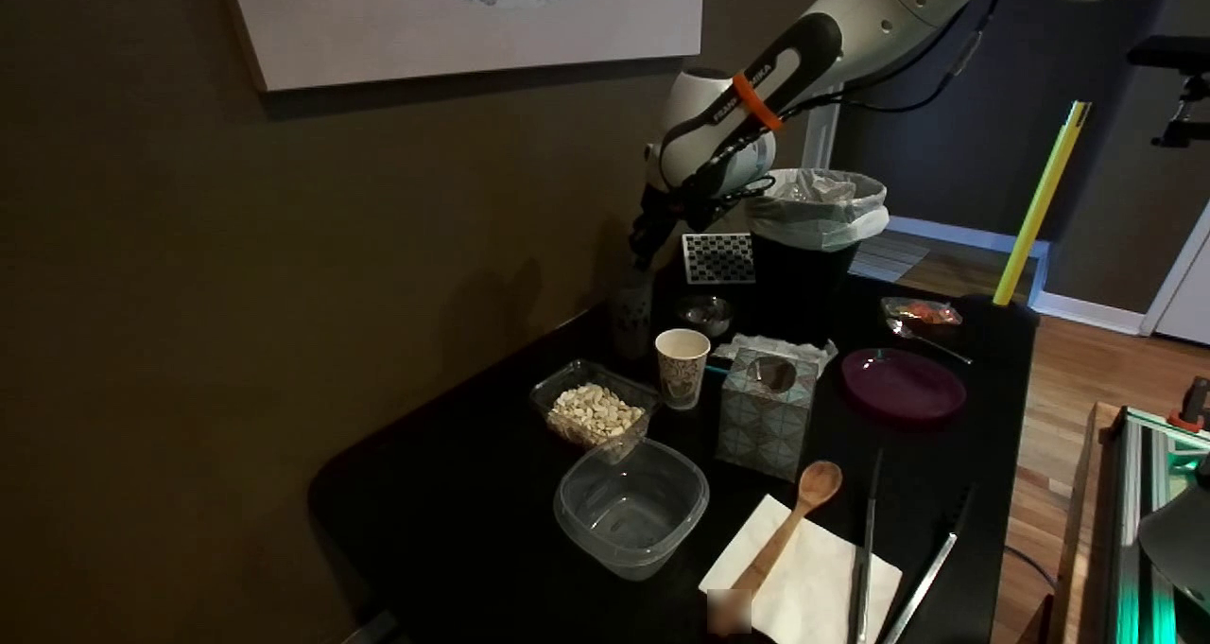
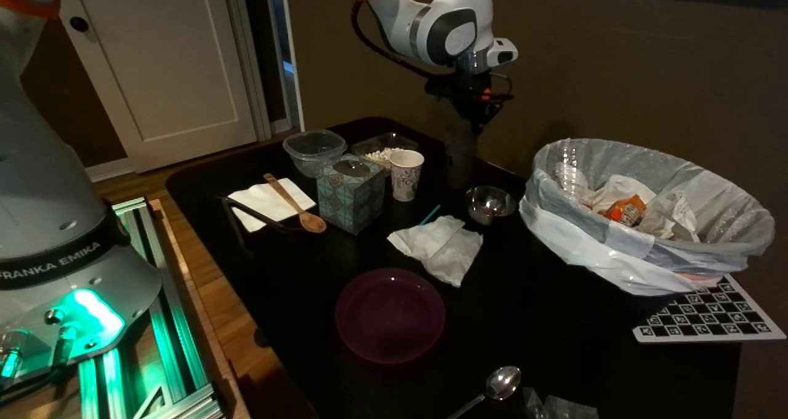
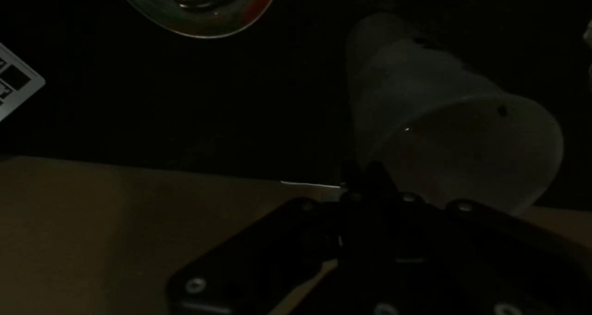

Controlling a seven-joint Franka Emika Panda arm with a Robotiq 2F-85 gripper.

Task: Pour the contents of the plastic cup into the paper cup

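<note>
The plastic cup is a dim see-through tumbler standing about upright near the wall, in both exterior views [image 1: 631, 315] [image 2: 460, 157]. In the wrist view the plastic cup [image 3: 416, 79] shows its open mouth and dark inside. My gripper [image 3: 363, 169] is shut on its rim, one finger inside and one outside the wall. The gripper also shows above the cup in both exterior views [image 1: 643, 254] [image 2: 478, 128]. Whether the cup's base touches the table is too dark to tell. The white patterned paper cup [image 1: 682, 372] [image 2: 406, 176] stands upright close by, its inside bottom hidden.
A small metal bowl [image 1: 705, 315] [image 2: 489, 205] and a tub of pale pieces [image 1: 596, 412] stand near the cups. A tissue box [image 1: 768, 412], a clear tub [image 1: 631, 507] and a crumpled napkin [image 2: 440, 247] lie around. A lined bin [image 2: 615, 259] stands by the wall.
</note>
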